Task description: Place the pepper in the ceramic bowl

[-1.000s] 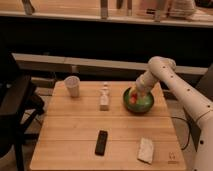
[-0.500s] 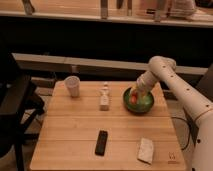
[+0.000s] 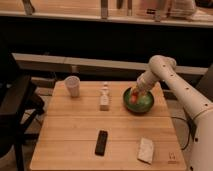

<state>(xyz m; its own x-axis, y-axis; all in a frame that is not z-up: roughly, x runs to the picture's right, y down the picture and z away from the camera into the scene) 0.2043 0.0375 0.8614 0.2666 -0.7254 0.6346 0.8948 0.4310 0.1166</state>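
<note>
The green ceramic bowl [image 3: 139,101] sits at the right back of the wooden table [image 3: 75,135]. My gripper [image 3: 137,94] reaches down into the bowl from the white arm at the right. A red-orange pepper [image 3: 134,97] shows inside the bowl, right at the gripper's tip. The gripper hides part of the pepper.
A pale cup [image 3: 73,86] stands at the back left. A small white bottle [image 3: 104,97] stands left of the bowl. A black remote [image 3: 101,143] lies near the front middle and a pale packet [image 3: 146,150] at the front right. A dark chair [image 3: 15,115] is at the left.
</note>
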